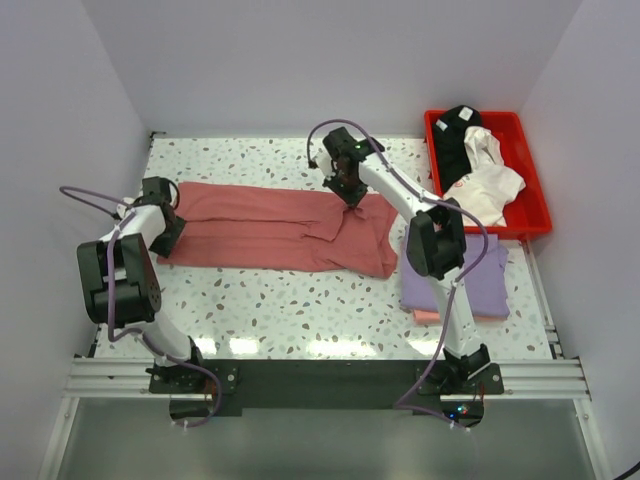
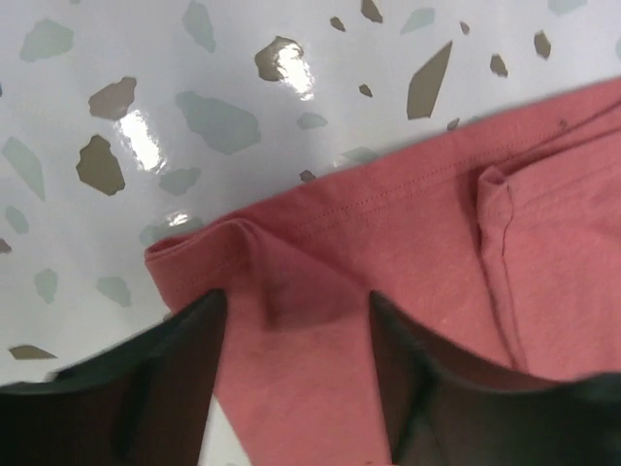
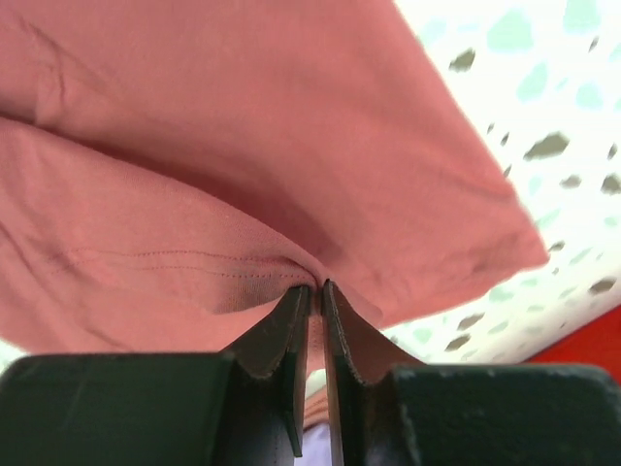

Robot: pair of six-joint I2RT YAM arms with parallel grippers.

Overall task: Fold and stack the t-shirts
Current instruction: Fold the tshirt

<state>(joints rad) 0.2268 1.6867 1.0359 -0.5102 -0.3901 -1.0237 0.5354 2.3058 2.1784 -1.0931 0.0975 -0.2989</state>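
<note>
At the near right, a lavender t-shirt (image 1: 490, 285) is laid folded on a pale pink t-shirt (image 1: 425, 316). Across the middle, the dusty red t-shirt (image 1: 260, 230) is laid out from left to right. Its left end is straddled by the spread left gripper (image 2: 296, 320), and a fold farther right is pinched by the right gripper (image 3: 315, 291).

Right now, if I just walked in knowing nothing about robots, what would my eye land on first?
A dusty red t-shirt sprawled across the middle of the speckled table, the right arm pinching a fold of it in its jaws. At the far right corner, a bright red tray holds a black shirt and a white shirt; a folded lavender shirt lies nearer the arms.
</note>
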